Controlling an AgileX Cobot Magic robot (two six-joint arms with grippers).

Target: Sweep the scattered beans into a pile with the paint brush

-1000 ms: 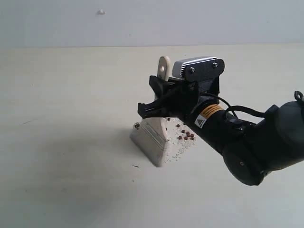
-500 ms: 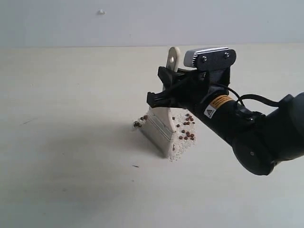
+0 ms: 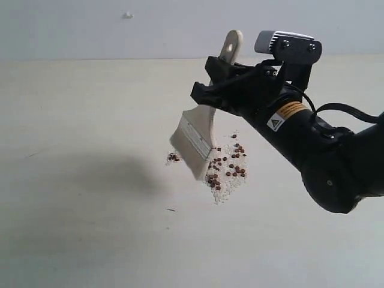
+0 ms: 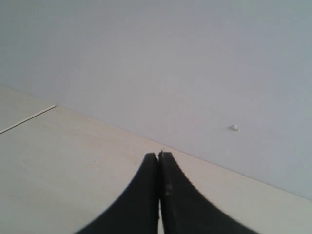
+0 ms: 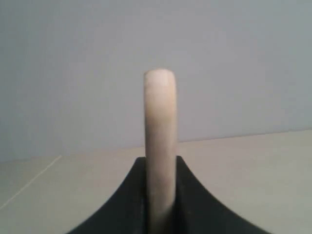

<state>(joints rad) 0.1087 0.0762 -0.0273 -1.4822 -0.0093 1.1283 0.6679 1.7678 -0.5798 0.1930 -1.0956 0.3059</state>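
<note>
The right gripper (image 3: 211, 91) pinches narrow on the paint brush (image 3: 201, 129) handle. It tilts the bristles down just beside the pile (image 3: 228, 169), so the flat face can push inward. A few beans (image 3: 173, 157) lie stranded beyond the brush from the pile. The left gripper (image 4: 159, 158) is pressed closed, empty.

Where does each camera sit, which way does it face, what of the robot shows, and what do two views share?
Exterior view: off the arms, facing across the table to the wall; right arm and right gripper holding the paint brush near the beans.
Left wrist view: on the left wrist, facing table and wall; shut left gripper shows.
Right wrist view: on the right wrist, facing the wall; its gripper clamps the brush.
Shared: exterior and right wrist show the brush.
</note>
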